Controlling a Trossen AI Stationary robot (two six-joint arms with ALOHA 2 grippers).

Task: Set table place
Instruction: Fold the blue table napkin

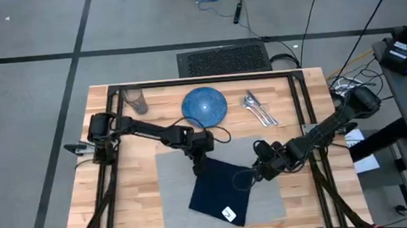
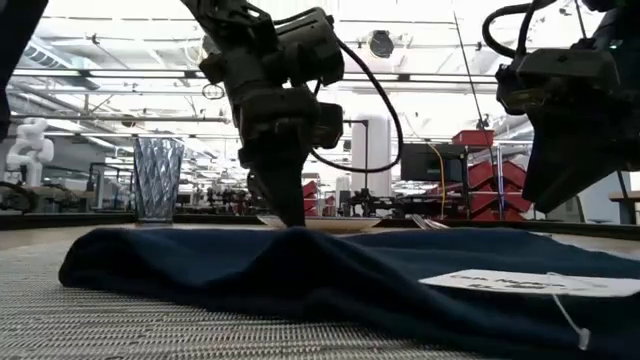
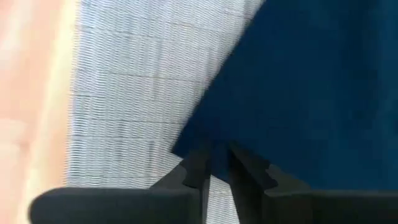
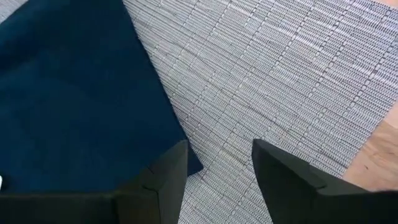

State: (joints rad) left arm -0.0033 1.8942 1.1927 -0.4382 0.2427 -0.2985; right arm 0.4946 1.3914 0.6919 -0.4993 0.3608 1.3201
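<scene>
A navy napkin (image 1: 221, 193) lies askew on the grey placemat (image 1: 178, 203) on the wooden table (image 1: 134, 207). My left gripper (image 1: 199, 164) points down at the napkin's far corner and is shut on it. My right gripper (image 1: 250, 177) stands open at the napkin's right corner (image 4: 186, 158); one finger is over the cloth and the other over the mat. A blue plate (image 1: 204, 105), a clear glass (image 1: 136, 101) and silver cutlery (image 1: 259, 108) rest on the bare wood at the far side. My left gripper pinches the napkin's far corner (image 3: 214, 152) between its two fingers (image 3: 194, 169). It comes from above, pointing down. The corner stays low at the placemat, and the rest of the napkin (image 2: 320, 270) lies spread on the mat, slack.
A white tag (image 1: 229, 214) sits at the napkin's near corner. The black frame rails (image 1: 114, 128) run along the table's left, right and far sides. Bare placemat (image 4: 280, 81) shows to the right of the napkin.
</scene>
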